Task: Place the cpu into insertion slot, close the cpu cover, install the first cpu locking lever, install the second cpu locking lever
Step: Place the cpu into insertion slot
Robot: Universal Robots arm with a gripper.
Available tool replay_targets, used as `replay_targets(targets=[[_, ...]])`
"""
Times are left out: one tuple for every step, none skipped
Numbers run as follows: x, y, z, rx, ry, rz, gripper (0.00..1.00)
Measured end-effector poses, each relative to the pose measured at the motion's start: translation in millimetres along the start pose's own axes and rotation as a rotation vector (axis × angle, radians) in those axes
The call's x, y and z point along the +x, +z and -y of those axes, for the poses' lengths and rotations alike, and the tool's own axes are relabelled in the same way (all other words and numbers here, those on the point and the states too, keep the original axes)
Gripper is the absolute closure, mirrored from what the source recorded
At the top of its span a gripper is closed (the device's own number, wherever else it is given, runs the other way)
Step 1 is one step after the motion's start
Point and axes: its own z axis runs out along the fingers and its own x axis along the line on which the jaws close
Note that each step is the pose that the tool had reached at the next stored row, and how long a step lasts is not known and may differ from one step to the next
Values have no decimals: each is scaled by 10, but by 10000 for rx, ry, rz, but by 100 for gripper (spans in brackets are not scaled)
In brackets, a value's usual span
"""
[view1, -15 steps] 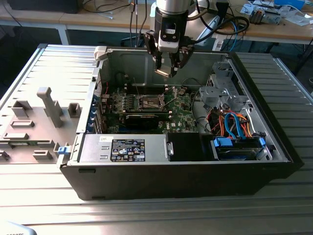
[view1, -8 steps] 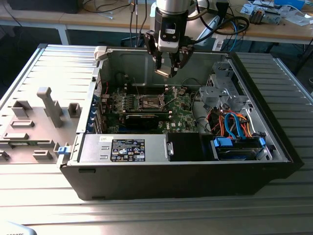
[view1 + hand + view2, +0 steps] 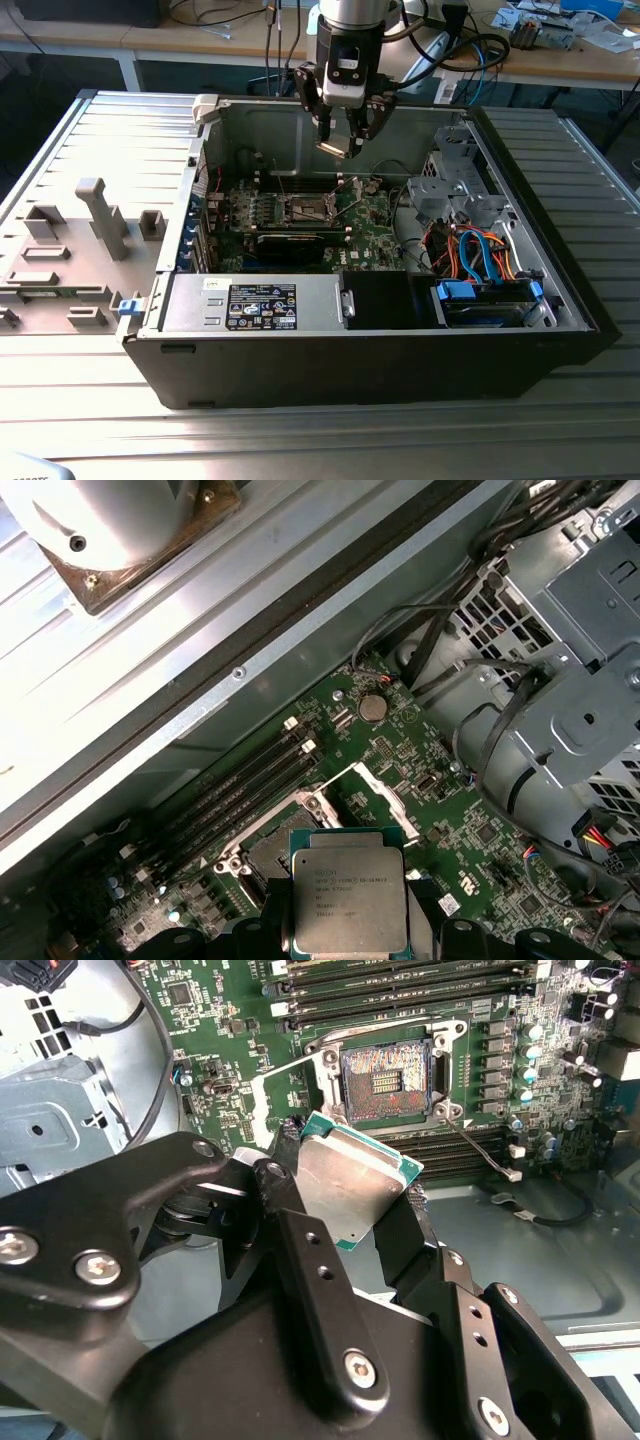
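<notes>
My gripper hangs above the green motherboard inside the open computer case, shut on the cpu. The cpu is a flat square chip with a silvery top and green edge, pinched between two black fingers and tilted. The first wrist view shows the cpu from above, partly covering the insertion slot. In the second wrist view the insertion slot is bare, a dark square with a metal rim, a short way beyond the chip. The cpu cover stands swung open beside the slot.
A labelled power supply lies along the case's near side. A drive cage with blue and orange cables sits at the exterior view's right. Grey fixtures stand outside the case on the exterior view's left. Long black memory slots flank the socket.
</notes>
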Motion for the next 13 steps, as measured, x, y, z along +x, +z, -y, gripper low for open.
replay_targets(targets=[[0,0,0,0,4,-1,45],[0,6,1,5,75,8,45],[2,16,6,11,74,13,45],[2,17,6,12,74,14,45],[2,17,6,12,76,14,45],[2,17,6,12,87,14,45],[2,17,6,13,97,15,45],[2,18,6,12,101,15,45],[2,18,6,12,106,16,45],[2,18,6,12,116,16,45],[2,19,6,12,124,16,45],[2,19,6,12,130,17,45],[2,19,6,12,133,17,45]])
